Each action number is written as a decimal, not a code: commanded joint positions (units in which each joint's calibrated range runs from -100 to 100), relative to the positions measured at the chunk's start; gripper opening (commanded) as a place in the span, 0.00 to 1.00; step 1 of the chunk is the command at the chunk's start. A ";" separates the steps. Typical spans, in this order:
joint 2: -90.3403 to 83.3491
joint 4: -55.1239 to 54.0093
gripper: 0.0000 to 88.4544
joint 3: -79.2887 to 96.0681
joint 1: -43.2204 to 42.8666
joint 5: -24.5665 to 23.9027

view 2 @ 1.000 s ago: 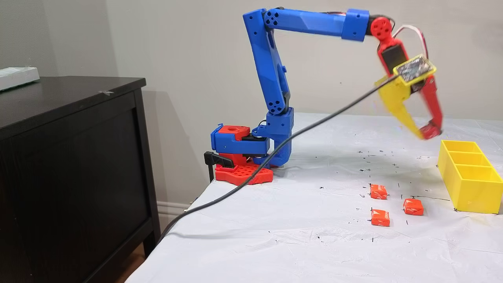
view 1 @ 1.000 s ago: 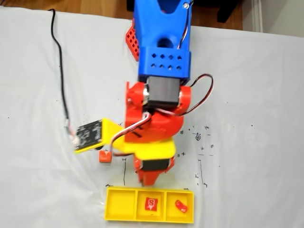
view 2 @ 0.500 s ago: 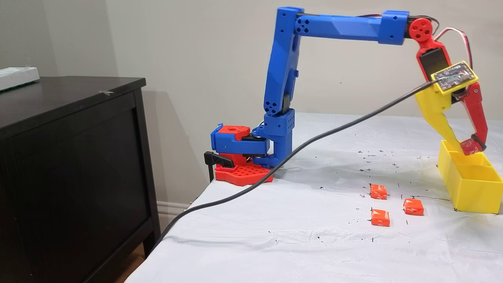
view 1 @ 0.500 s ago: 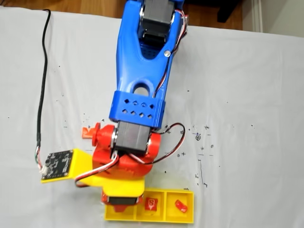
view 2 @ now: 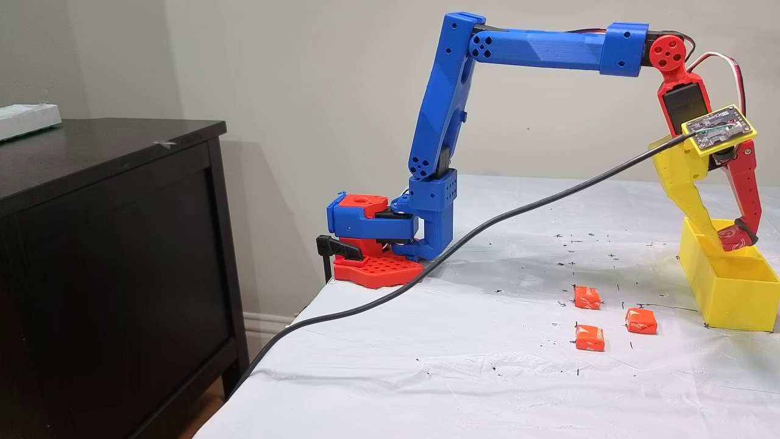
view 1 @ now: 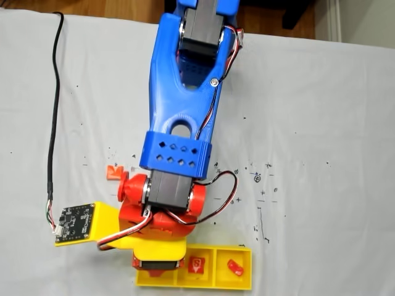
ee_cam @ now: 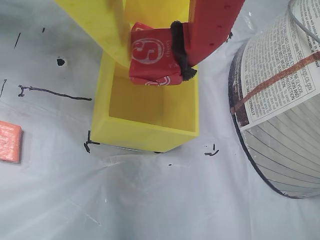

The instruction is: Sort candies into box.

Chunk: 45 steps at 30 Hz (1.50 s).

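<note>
With the end effector [ee_cam: 152, 57] pinching a candy [ee_cam: 149, 61] just above the box [ee_cam: 145, 131], the empty end compartment sits directly beneath: release straight down

A deep bright yellow plastic box [view 1: 216, 282] with three square compartments sits at the bottom centre of a fixed view. Small red wrapped candies: one in its middle compartment [view 1: 195, 266], one in the right [view 1: 235, 267], one pinched above the left compartment [ee_cam: 152, 60], three loose on the cloth [view 2: 587, 297].
</note>
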 commanded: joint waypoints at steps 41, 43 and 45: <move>-27.20 6.52 0.02 28.06 2.80 7.81; -29.23 6.11 0.04 32.06 3.44 8.89; -31.01 5.53 0.06 35.61 3.98 9.91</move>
